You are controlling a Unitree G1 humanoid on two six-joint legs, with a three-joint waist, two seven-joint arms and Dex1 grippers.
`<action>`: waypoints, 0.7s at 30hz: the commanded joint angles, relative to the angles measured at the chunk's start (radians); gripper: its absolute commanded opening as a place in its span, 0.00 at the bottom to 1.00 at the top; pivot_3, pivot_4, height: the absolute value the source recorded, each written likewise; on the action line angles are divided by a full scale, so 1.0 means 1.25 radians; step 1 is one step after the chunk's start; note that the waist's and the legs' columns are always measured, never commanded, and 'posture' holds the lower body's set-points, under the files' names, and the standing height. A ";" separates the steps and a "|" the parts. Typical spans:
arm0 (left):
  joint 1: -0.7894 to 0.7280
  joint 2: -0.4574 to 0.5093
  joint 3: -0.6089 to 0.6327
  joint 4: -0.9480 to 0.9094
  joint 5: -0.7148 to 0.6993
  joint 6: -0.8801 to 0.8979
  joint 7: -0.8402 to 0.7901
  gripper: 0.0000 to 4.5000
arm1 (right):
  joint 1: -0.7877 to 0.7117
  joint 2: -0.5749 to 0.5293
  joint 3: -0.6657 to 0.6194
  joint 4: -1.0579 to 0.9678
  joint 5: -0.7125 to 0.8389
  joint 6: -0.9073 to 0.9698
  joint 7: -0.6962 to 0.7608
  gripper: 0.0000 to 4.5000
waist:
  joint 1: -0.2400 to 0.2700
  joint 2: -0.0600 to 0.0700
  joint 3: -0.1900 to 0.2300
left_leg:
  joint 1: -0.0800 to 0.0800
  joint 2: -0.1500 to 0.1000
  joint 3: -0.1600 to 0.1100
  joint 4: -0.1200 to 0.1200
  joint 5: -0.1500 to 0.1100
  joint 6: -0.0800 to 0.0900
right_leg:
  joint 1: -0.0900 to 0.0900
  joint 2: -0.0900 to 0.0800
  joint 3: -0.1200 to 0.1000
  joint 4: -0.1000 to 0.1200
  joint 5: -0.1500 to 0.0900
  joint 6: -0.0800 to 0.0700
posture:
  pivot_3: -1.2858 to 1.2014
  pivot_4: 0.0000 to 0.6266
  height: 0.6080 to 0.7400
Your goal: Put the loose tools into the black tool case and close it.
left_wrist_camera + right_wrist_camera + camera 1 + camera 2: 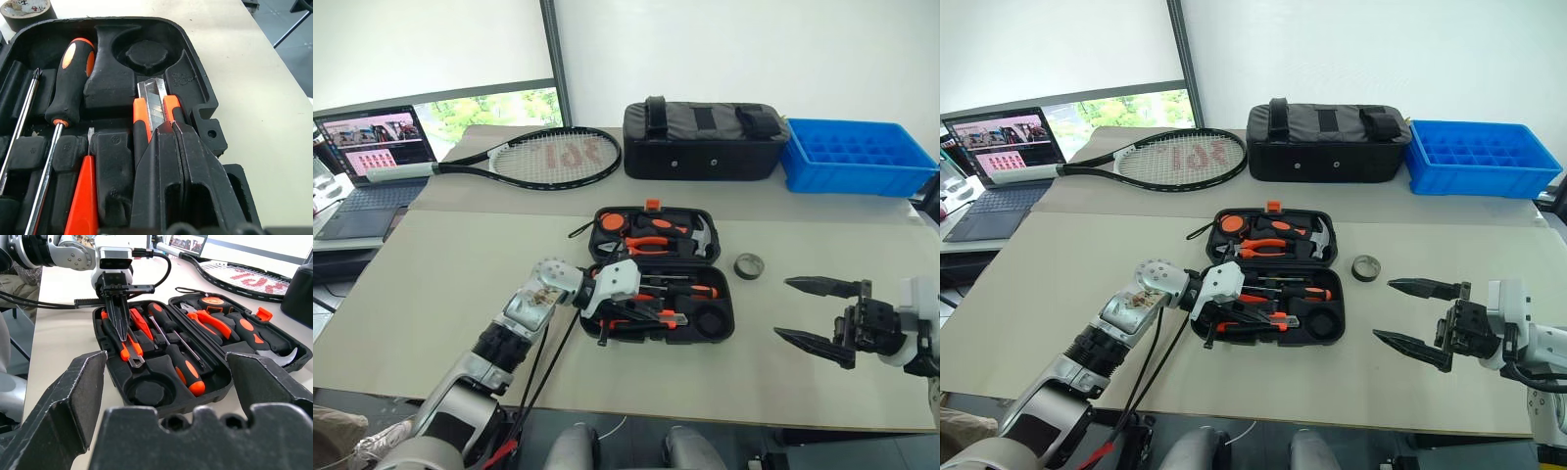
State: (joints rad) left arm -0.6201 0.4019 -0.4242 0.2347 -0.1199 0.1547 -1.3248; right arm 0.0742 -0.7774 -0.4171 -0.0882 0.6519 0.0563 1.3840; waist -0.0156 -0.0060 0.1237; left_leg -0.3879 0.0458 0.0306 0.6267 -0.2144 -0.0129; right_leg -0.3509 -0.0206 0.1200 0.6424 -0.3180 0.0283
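Note:
The black tool case (711, 321) lies open mid-table, with its lid half (705, 220) on the far side holding pliers and a hammer. Orange-and-black screwdrivers (680, 289) lie in the near half's slots. My left gripper (604, 331) is shut, its fingertips (171, 129) down on the orange-black utility knife (155, 105), which lies in the near half. I cannot tell whether the tips grip it. A small dark tape roll (749, 265) lies loose on the table just right of the case. My right gripper (783, 308) hovers open to the right of the case, holding nothing.
A tennis racket (553, 157), a black fabric bag (705, 137) and a blue crate (857, 157) line the far side of the table. A laptop (377, 157) stands at the far left. Bare tabletop lies left and right of the case.

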 commanded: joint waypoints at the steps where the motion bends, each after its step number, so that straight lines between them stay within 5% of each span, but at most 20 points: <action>1: 0.004 0.012 -0.030 0.032 0.044 -0.008 0.001 0.01 | -0.008 -0.012 -0.015 -0.039 0.019 0.010 -0.012 1.00 | -0.001 0.000 0.000 | 0.000 0.000 0.000 0.000 0.000 0.000 | 0.000 0.000 0.000 0.000 0.000 0.000 | 0.52 0.24 0.75; 21: -0.022 -0.086 0.057 0.322 -0.028 0.036 -0.011 0.01 | -0.036 -0.021 -0.001 -0.019 0.004 0.015 0.003 1.00 | -0.001 0.002 -0.002 | 0.005 -0.001 -0.001 0.001 0.000 0.000 | 0.011 0.000 -0.001 0.000 -0.003 0.006 | 0.52 0.24 0.75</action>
State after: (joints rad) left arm -0.6570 0.2914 -0.3491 0.5367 -0.1938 0.1791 -1.3748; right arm 0.0477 -0.7867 -0.4064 -0.1098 0.6502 0.0906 1.3768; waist -0.0170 -0.0036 0.1208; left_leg -0.3812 0.0447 0.0297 0.6285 -0.2144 -0.0129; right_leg -0.3374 -0.0209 0.1193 0.6426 -0.3218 0.0354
